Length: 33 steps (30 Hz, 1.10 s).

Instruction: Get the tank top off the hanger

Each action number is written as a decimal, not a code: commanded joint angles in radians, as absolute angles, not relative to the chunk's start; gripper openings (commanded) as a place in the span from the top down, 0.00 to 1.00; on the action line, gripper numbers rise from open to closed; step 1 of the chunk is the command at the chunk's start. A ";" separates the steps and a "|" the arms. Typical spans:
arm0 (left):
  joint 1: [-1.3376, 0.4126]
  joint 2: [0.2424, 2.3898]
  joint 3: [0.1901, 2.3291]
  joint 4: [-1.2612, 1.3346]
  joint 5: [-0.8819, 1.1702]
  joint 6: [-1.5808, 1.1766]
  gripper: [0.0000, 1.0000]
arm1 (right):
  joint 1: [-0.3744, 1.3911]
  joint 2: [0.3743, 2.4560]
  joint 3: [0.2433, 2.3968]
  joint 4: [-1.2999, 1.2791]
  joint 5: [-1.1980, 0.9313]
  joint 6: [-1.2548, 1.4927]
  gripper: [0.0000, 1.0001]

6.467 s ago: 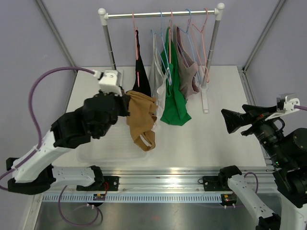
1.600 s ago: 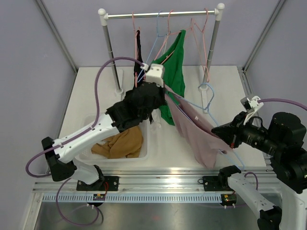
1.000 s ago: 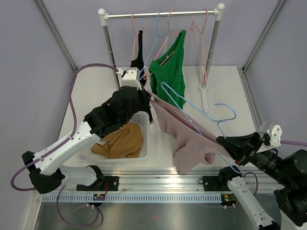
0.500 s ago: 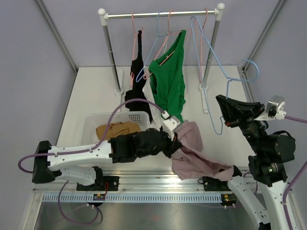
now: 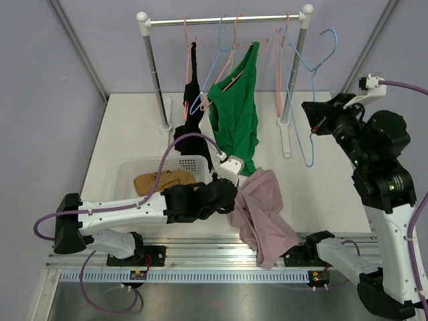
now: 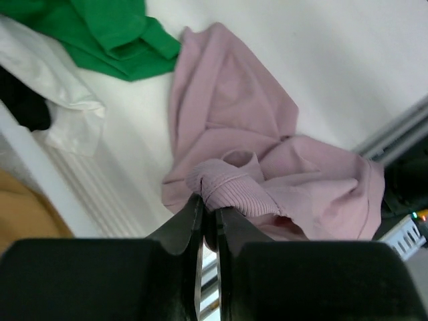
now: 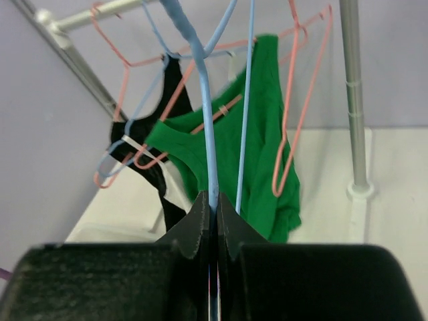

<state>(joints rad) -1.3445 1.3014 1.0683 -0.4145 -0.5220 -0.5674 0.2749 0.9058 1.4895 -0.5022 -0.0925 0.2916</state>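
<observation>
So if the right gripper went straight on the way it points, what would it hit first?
Probably the green top, hanging dead ahead of the right gripper, past the blue hanger it grips. Depth is hard to judge.

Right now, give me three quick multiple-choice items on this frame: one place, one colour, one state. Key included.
1. Where is the mauve ribbed tank top?
A. hanging from the rail
B. crumpled on the white table, by its near edge
C. inside the basket

2. What colour is the wire hanger in the right gripper?
A. light blue
B. pink
C. white

3. The left gripper is:
A. open
B. shut on a fold of the mauve top
C. shut on a hanger

Key:
1 B: it lies on the table, outside the white plastic basket and off the metal rail.
2 A: the wire between its fingers is light blue.
3 B: its fingers pinch a ribbed hem.
</observation>
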 commanded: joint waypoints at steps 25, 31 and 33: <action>-1.187 1.117 1.118 -0.528 -0.402 -0.514 0.01 | 0.279 1.670 2.147 -0.696 0.063 0.258 1.00; -1.223 1.022 1.103 -0.612 -0.481 -0.528 0.01 | 0.279 1.830 2.351 -0.744 0.063 0.258 1.00; -1.226 1.000 1.101 -0.646 -0.502 -0.534 0.01 | 0.281 1.868 2.376 -0.765 0.067 0.262 1.00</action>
